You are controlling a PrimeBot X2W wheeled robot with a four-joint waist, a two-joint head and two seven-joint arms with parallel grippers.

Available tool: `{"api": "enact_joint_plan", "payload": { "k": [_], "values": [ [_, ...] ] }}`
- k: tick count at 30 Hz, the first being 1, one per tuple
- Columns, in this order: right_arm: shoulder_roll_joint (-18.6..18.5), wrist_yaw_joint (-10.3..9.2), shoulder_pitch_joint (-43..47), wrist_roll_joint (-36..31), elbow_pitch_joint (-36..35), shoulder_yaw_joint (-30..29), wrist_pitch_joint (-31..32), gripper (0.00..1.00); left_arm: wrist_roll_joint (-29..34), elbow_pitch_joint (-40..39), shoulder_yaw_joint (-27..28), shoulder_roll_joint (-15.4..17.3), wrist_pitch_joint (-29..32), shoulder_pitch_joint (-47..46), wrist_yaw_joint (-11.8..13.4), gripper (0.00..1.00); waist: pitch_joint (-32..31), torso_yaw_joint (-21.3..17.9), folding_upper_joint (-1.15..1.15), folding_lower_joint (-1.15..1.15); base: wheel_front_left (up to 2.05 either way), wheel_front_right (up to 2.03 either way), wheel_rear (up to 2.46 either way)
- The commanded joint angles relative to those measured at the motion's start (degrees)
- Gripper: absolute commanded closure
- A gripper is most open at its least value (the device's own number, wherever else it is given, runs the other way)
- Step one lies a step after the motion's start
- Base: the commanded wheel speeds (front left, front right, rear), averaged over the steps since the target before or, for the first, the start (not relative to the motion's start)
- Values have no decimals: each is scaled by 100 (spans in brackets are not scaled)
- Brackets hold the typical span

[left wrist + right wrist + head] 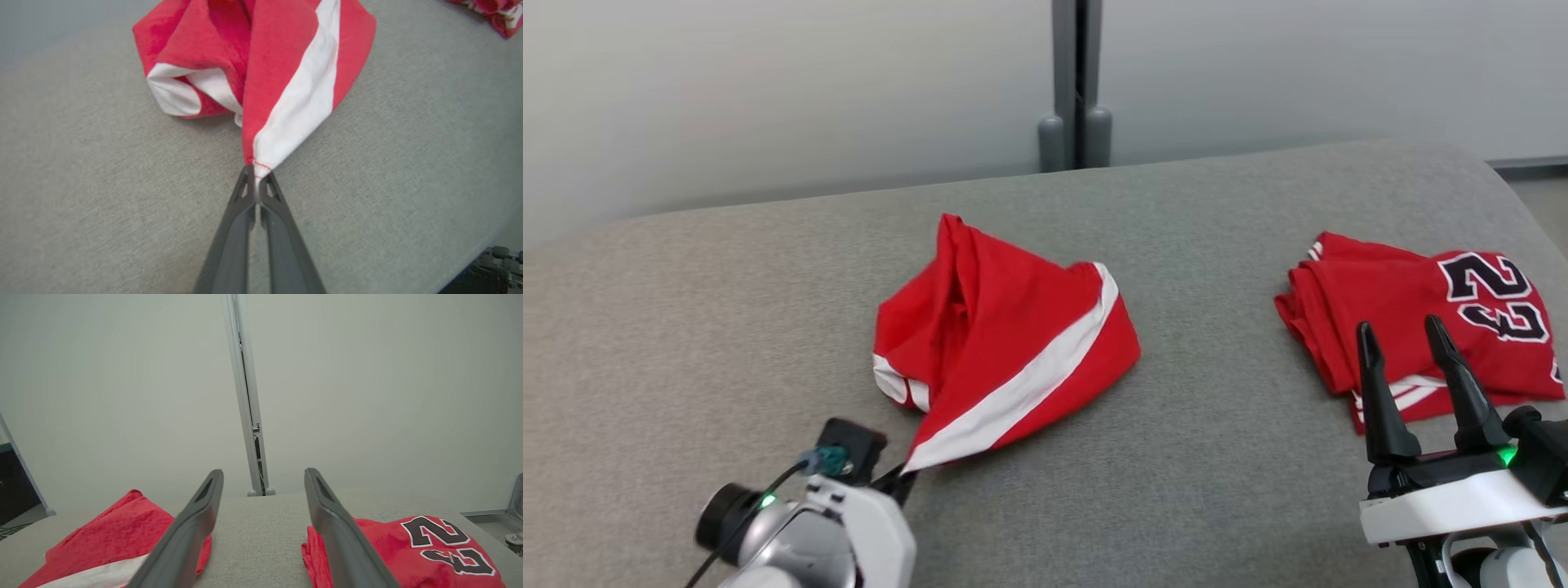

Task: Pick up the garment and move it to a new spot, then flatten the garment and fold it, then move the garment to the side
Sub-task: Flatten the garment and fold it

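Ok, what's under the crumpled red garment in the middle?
Grey fabric surface shows all around the crumpled red garment, so it rests on that. Anything beneath its folds is covered. Its near corner is pinched in the left end effector.

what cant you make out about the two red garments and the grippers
- Crumpled garment: type and full shape, hidden by its own folds in the head view, cut by the top edge in the left wrist view.
- Folded jersey: near edge behind the open right gripper in the head view.
- Left gripper: how much cloth its shut fingers cover, left wrist view.
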Motion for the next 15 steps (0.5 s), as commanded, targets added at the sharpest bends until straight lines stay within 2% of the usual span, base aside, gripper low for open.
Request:
{"api": "enact_joint_plan", "payload": {
  "k": [1, 9, 15],
  "values": [
    [-32, 0, 66, 30, -22, -22, 49, 0, -45, -93, 85, 172, 87, 172, 97, 100, -108, 184, 0, 0, 0, 0, 0],
    [-79, 0, 199, 47, -43, -107, 108, 0, -167, -280, 473, 705, 209, 776, 420, 100, -189, 376, 0, 0, 0, 0, 0],
    [-104, 0, 271, 50, -45, -151, 168, 0, -259, 18, 627, 819, 111, 1064, 558, 100, -236, 463, 0, 0, 0, 0, 0]
  ]
}}
